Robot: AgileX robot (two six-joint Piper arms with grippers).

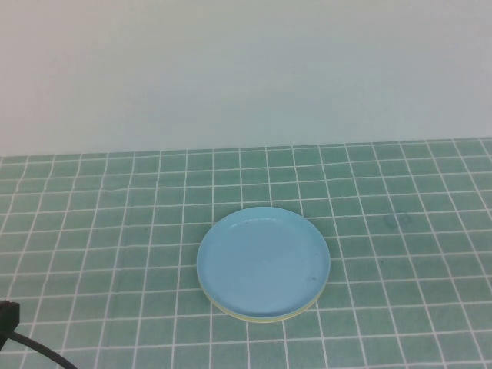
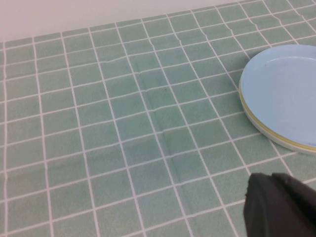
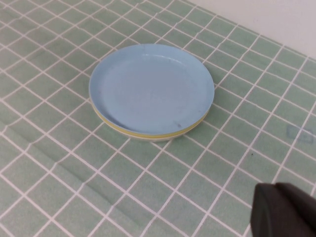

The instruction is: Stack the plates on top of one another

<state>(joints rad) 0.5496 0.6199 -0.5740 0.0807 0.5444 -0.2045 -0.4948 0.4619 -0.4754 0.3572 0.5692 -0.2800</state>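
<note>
Three round shallow plastic plates (image 1: pixel 264 261) lie nested in one stack, light blue on top, yellow and white rims showing beneath, mid-tabletop nearer the front edge.
They look light, stiff and slick; best pinched at the raised rim. No writing is readable. The left gripper (image 2: pixel 281 207) and the right gripper (image 3: pixel 284 210) hang clenched and empty beside the stack.

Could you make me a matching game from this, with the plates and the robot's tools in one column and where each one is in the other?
1. light blue plate
2. yellow plate
3. white plate
4. left tool and right tool

a. bottom of the stack
b. shut, clear of the stack
c. top of the stack
d. middle of the stack

Pairs: 1-c, 2-d, 3-a, 4-b
</note>
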